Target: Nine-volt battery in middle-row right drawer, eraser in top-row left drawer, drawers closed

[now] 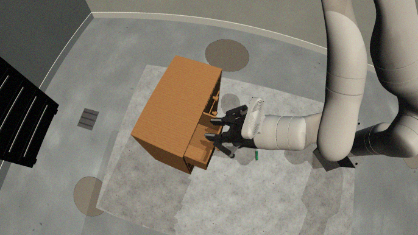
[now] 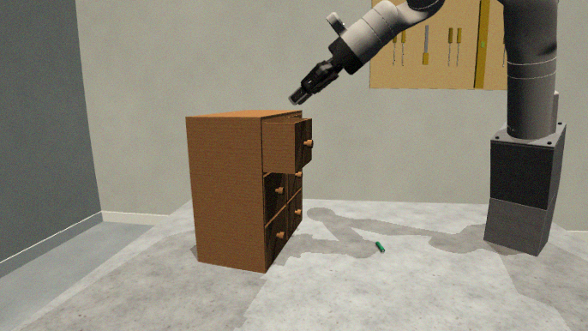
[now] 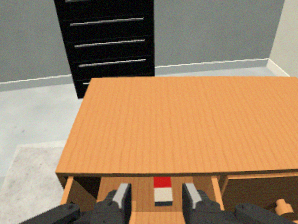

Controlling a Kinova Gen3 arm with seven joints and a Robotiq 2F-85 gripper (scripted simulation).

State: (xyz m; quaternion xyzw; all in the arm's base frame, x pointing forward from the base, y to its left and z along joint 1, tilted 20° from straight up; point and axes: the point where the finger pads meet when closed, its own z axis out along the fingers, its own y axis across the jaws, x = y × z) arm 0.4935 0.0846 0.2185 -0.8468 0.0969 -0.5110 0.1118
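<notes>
The wooden chest [image 1: 177,100] [image 2: 227,184] [image 3: 190,125] stands upright. Its top-left drawer [image 1: 196,162] [image 2: 279,146] is pulled partway out and looks level. A small red, white and dark block [image 3: 162,190], which looks like the eraser, lies in that drawer. My gripper [image 1: 213,128] [image 2: 297,99] [image 3: 156,196] is partly open and empty, tilted down above the drawer, with its fingertips higher than the chest's top. In the wrist view the block shows between and beyond the fingers, not touched. The nine-volt battery is not in view. The middle-row drawers look pushed in.
A green cylinder [image 1: 256,154] [image 2: 380,247] lies on the floor [image 1: 244,195] [image 2: 386,296] in front of the chest. Beside the open drawer, the top-right drawer shows a shut front and a knob [image 3: 284,207]. A black cabinet [image 1: 24,115] [image 3: 110,40] stands beyond the chest.
</notes>
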